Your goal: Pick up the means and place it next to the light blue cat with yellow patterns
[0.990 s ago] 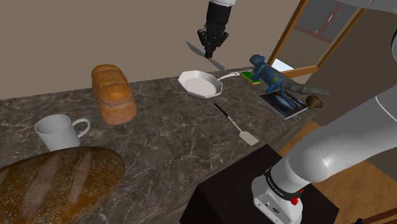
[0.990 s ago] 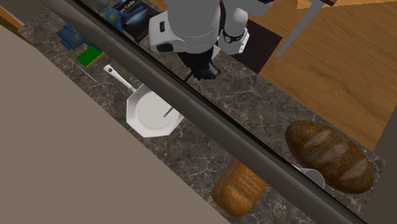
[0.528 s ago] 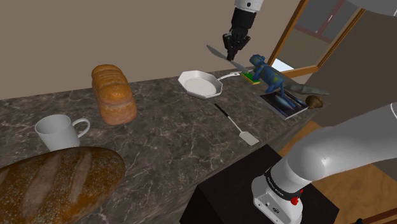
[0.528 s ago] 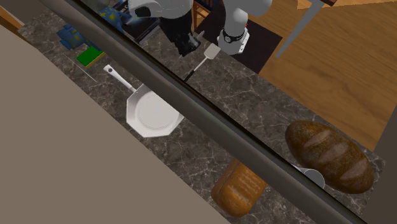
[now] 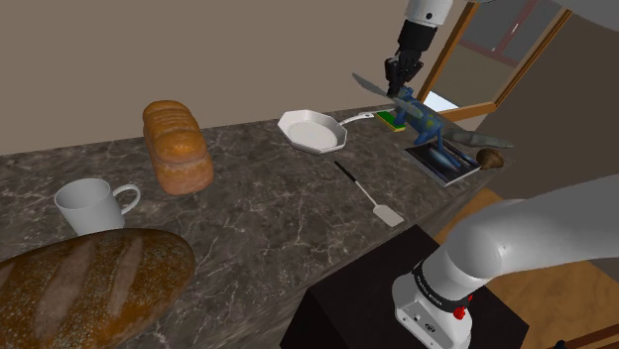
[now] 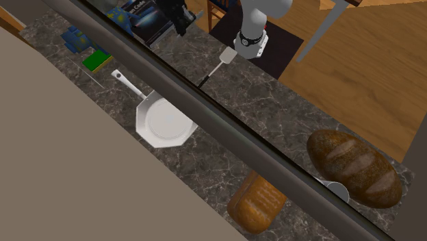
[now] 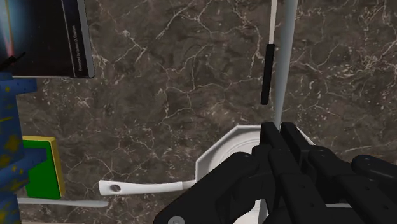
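Beside cat (image 5: 421, 114), fingers (image 7: 275, 153) clasping knife (image 5: 374, 87), pan (image 5: 309, 130) nearby

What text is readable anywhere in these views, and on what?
"Code": white, on the dark book cover, at the second exterior view's top edge; the other words there are too small to read.
White line along that book's edge, wrist view: too small to read.
White lettering on the black band at the arm's base: too blurred to read.
The held knife: no marks seen.
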Motion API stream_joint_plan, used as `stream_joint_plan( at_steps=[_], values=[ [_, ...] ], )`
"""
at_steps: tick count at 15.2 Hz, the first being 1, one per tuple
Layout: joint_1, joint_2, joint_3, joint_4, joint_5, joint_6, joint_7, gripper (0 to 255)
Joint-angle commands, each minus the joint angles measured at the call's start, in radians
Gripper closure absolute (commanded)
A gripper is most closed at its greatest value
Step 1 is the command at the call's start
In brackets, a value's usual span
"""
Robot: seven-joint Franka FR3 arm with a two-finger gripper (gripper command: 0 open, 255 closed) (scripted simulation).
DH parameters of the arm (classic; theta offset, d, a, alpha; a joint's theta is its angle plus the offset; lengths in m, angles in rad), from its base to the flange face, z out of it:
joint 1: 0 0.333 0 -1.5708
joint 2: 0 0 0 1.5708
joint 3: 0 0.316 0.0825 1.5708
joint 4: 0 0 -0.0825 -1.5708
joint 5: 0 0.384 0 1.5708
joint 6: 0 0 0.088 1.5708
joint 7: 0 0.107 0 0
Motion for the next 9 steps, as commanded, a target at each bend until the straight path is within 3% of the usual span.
stream_joint_plan(
  at_steps=[1, 9],
  values=[
    [-0.020, -0.030, -0.039, -0.029, -0.021, 0.000, -0.054, 255],
    [-0.091, -0.055, -0.183, -0.038, -0.100, -0.006, -0.245, 255]
  ],
)
